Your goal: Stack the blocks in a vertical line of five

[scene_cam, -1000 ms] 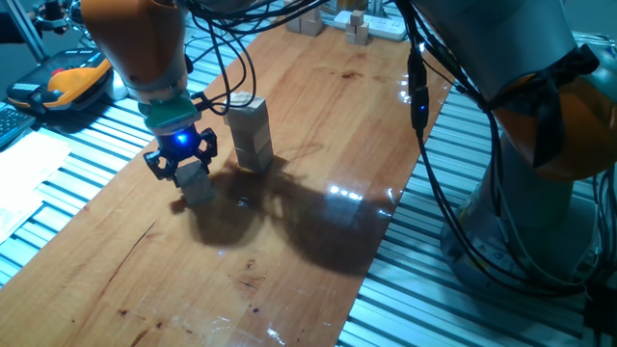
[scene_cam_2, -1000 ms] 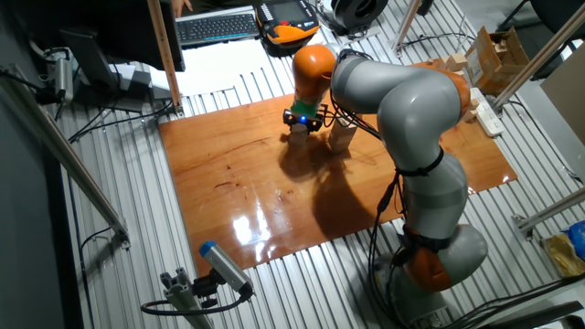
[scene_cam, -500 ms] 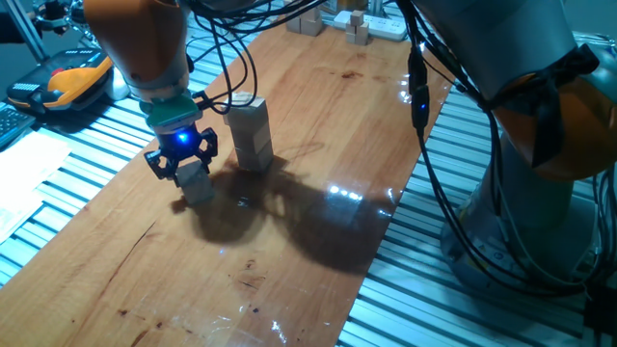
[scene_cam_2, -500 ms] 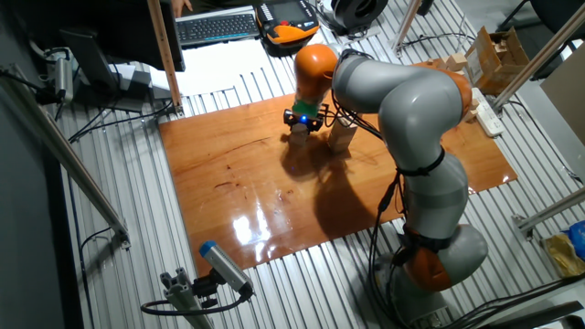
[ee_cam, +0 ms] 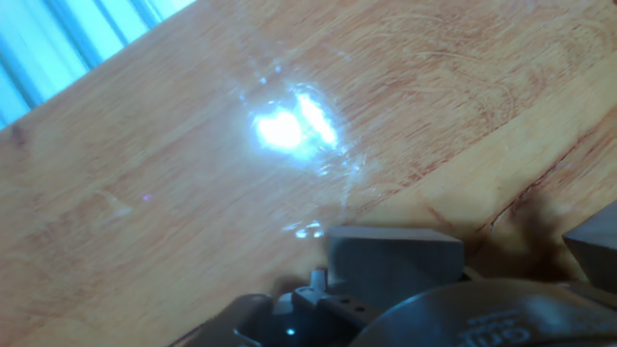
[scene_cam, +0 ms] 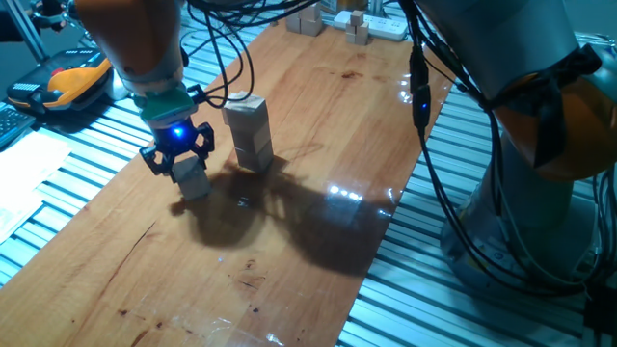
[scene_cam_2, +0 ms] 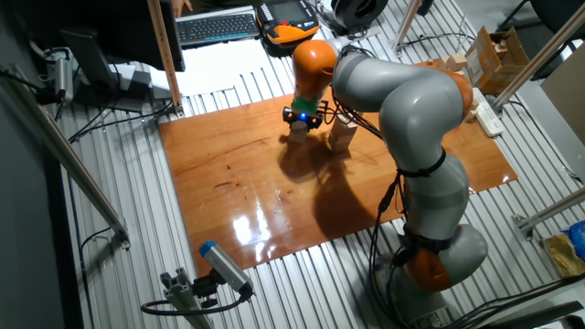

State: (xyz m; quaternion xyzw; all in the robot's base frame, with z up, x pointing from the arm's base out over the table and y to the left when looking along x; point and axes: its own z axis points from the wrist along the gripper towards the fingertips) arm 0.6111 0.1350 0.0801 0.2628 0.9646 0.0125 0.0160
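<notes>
Jaws clenched on a single block — the gripper holds it just above the wooden table, left of the stack of blocks, which looks two or three high. To do this step well, the arm should rise clear of the stack top, centre squarely over it, then lower gently — any offset compounds.
</notes>
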